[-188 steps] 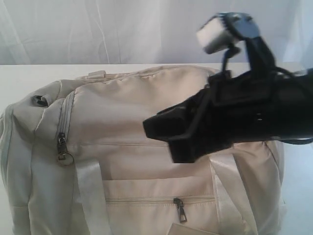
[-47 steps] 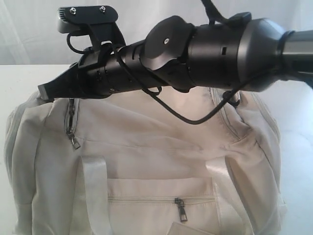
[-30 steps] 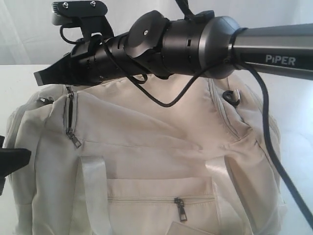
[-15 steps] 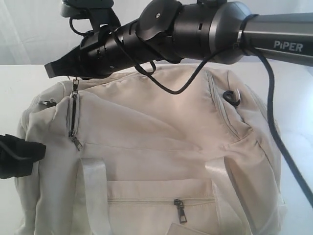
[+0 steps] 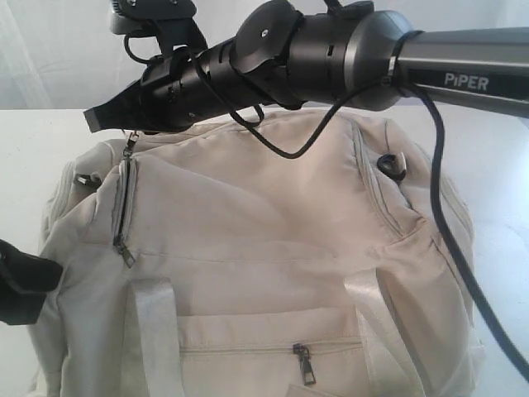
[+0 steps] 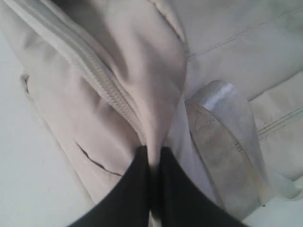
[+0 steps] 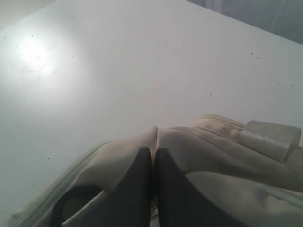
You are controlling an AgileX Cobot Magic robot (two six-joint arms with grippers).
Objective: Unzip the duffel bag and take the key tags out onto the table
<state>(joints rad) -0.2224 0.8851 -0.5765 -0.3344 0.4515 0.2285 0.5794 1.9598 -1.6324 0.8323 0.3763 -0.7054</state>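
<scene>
Now the left gripper (image 6: 152, 155) has gone from wide open to pinched tight on a fold of the duffel bag (image 5: 273, 240) at its end, beside a webbing strap (image 6: 222, 156). The right gripper (image 7: 154, 156) stays clamped on the pull of the side zipper (image 5: 122, 203), whose slit gapes dark. With the fabric anchored, the zip can probably be drawn further. No key tags show yet; the bag lies on the table (image 5: 33, 136).

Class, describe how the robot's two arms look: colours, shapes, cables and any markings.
The right arm is rounded black casing joined to a grey tube lettered PiPER in white, with a black cable looping off it. The left gripper and right gripper have slim black jaws.
</scene>
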